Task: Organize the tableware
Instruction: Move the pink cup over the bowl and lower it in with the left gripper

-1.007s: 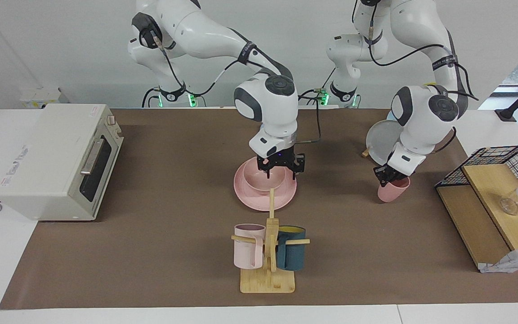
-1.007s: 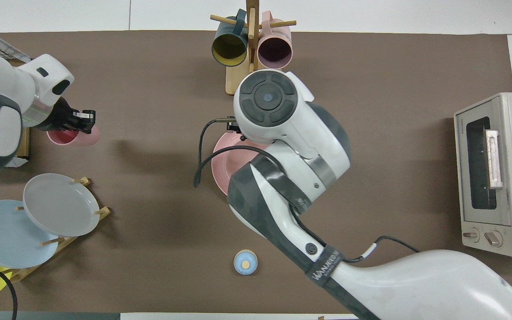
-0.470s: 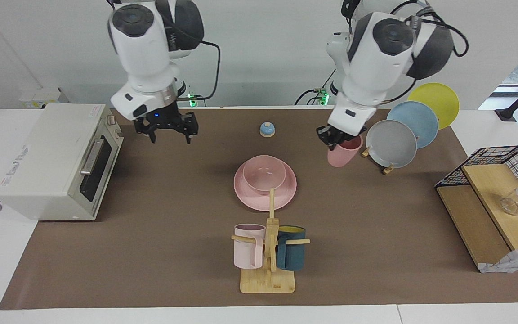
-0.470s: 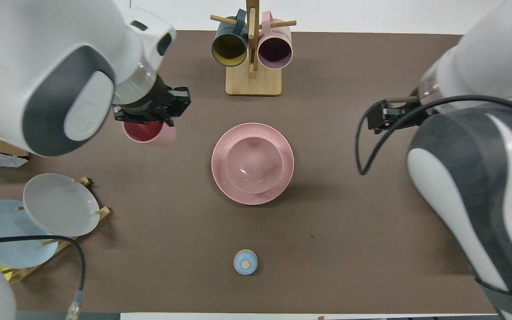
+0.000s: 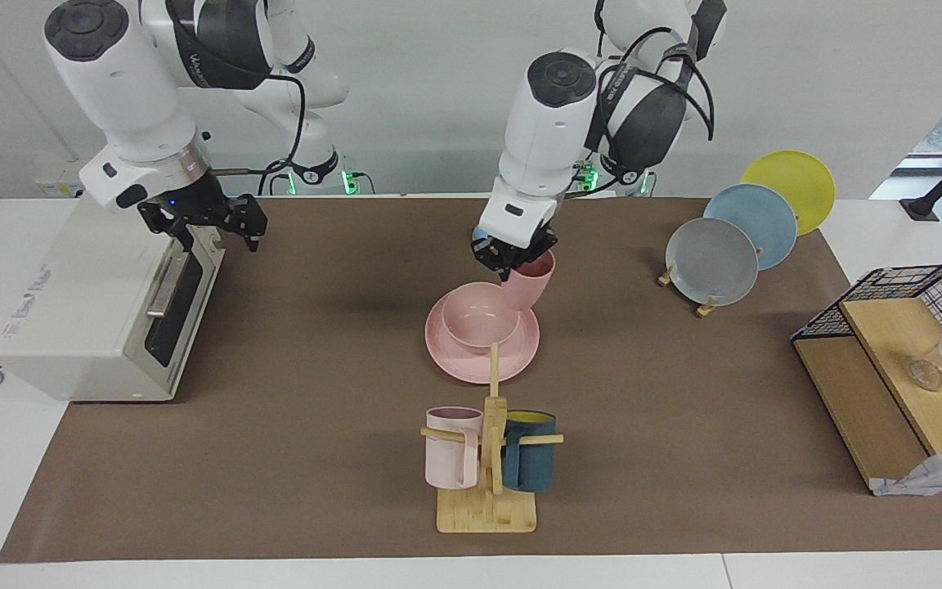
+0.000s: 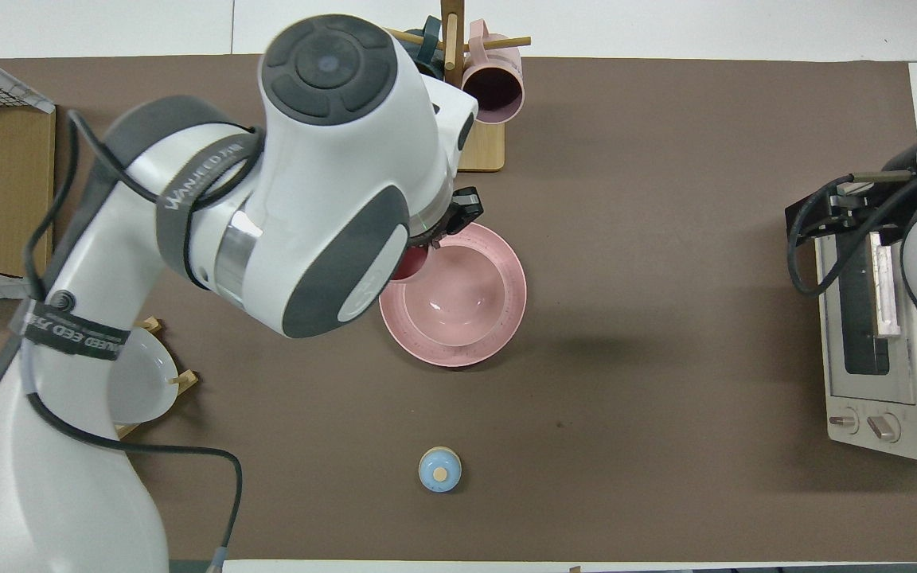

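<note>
The left gripper is clamping the rim of the small matte pink tapered cup, tilted over the edge of the matte pink round bowl, which is sitting on the wide matte pink plate. The cup looks light, rigid and smooth; a rim pinch seems apt. The wooden mug rack is standing close by, farther from the robots. The right gripper is waiting, spread open, over the white toaster oven.

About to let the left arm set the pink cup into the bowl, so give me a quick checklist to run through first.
1. Left gripper shut on pink cup: ok.
2. Cup upright: not ok, it tilts.
3. Pink bowl seated on pink plate: ok.
4. Bowl holds nothing inside: ok.
5. Cup centred over bowl: not ok, it hangs at the rim.
6. Right gripper open, waiting over the toaster oven: ok.
</note>
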Robot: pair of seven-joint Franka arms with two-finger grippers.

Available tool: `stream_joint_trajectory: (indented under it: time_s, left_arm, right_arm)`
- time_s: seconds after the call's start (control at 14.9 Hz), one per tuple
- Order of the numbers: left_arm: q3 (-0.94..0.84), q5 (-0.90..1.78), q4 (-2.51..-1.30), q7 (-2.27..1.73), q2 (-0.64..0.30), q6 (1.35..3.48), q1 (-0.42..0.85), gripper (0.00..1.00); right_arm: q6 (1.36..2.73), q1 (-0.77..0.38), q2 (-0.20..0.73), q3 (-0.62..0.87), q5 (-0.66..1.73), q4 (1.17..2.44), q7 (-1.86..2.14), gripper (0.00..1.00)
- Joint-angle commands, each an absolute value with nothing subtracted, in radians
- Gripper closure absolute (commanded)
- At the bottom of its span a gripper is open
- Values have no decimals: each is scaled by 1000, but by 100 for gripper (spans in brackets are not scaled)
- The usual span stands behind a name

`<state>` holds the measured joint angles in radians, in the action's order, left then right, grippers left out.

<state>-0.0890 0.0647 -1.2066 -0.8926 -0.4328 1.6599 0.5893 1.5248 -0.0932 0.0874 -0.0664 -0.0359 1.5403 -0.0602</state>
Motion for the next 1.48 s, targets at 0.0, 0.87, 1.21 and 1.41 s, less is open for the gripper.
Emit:
stream_joint_trajectory:
  time_s: [0.0, 0.87, 1.21, 1.41]
  left_arm:
    - [-72, 68, -1273, -939, -429, 1736, 632, 100]
    - [-71, 51, -1430, -979, -503, 1916, 692, 100]
    - [-71, 51, -1436, -977, -520, 1922, 693, 100]
    - [-72, 40, -1463, -974, -520, 1956, 692, 100]
  right_arm:
    - [1562, -32, 31, -9, -9, 1640, -14, 0]
    - [1677, 5, -52, -25, -20, 1773, 11, 0]
    - [1629, 20, -6, -26, -18, 1721, 14, 0]
    - [1621, 31, -20, -23, -18, 1729, 14, 0]
